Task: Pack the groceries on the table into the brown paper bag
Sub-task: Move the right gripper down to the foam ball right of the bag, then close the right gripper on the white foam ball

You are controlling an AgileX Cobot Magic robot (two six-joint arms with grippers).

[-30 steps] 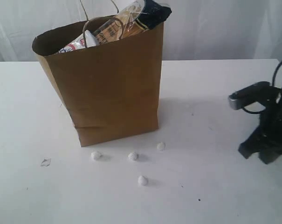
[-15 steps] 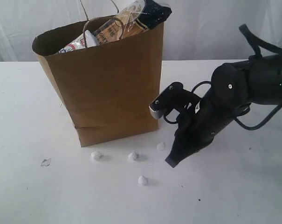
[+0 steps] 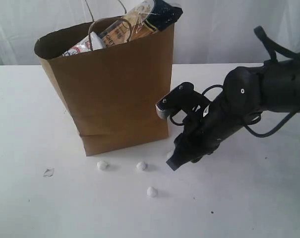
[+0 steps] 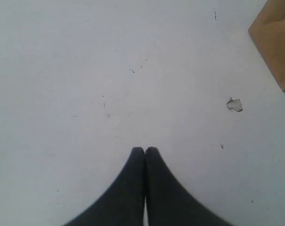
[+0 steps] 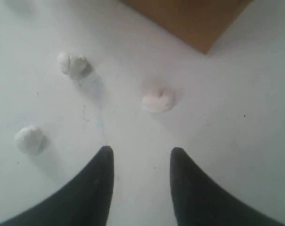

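Observation:
The brown paper bag (image 3: pixel 115 94) stands upright on the white table (image 3: pixel 249 208). A spaghetti packet with a dark blue end (image 3: pixel 157 14) and a white-labelled pack (image 3: pixel 83 46) stick out of its top. Several small white balls lie on the table in front of the bag (image 3: pixel 102 165) (image 3: pixel 141 166) (image 3: pixel 151 191). My right gripper (image 3: pixel 173 162) hangs low at the bag's front right corner, open and empty. In the right wrist view the gripper (image 5: pixel 140 151) points at one white ball (image 5: pixel 158 100) just ahead. My left gripper (image 4: pixel 145 149) is shut on nothing over bare table.
A small clear scrap (image 3: pixel 48 172) lies left of the balls, also visible as the scrap (image 4: pixel 234 104) near the bag's corner (image 4: pixel 274 42). Two more balls (image 5: pixel 74 64) (image 5: pixel 29 139) lie beside the right gripper's path. A white curtain hangs behind the table.
The right arm swung in from the right edge to the bag's front right corner, dropped toward the nearest white ball, and its jaws opened. The left gripper stayed shut.

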